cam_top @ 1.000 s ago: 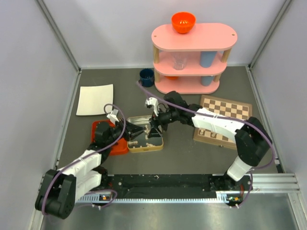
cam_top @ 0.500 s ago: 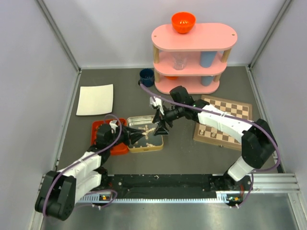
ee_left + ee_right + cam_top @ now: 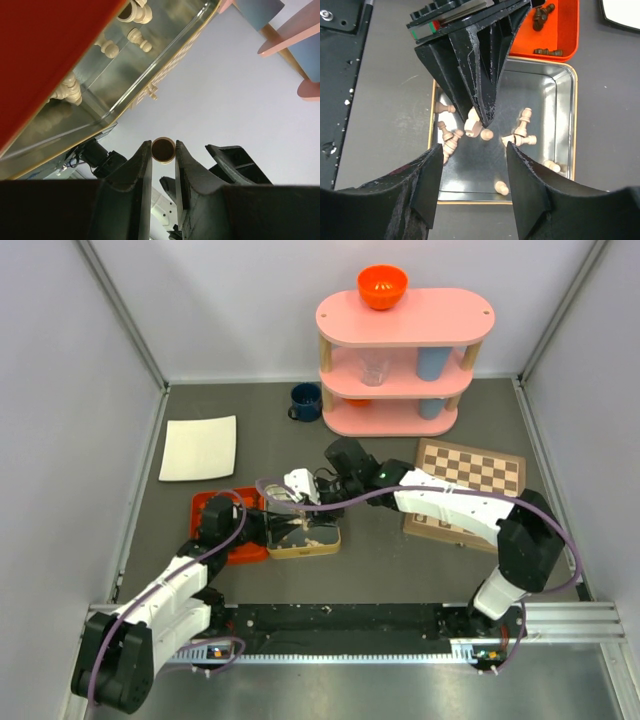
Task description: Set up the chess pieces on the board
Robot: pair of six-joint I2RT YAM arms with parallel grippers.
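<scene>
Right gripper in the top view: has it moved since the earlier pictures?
No. The right gripper has stayed about where it was, above the middle of the metal tin.

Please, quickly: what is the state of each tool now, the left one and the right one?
Left tool: closed on a pale chess piece.
Right tool: open, holding nothing, above the tin.

Top cam is looking down from high above the tin [image 3: 305, 554], far out, taking in the whole workspace. Left wrist cam is sitting low beside the tin, rolled over, very close. Right wrist cam is looking straight down into the tin from close above. All three are sharing the tin.
</scene>
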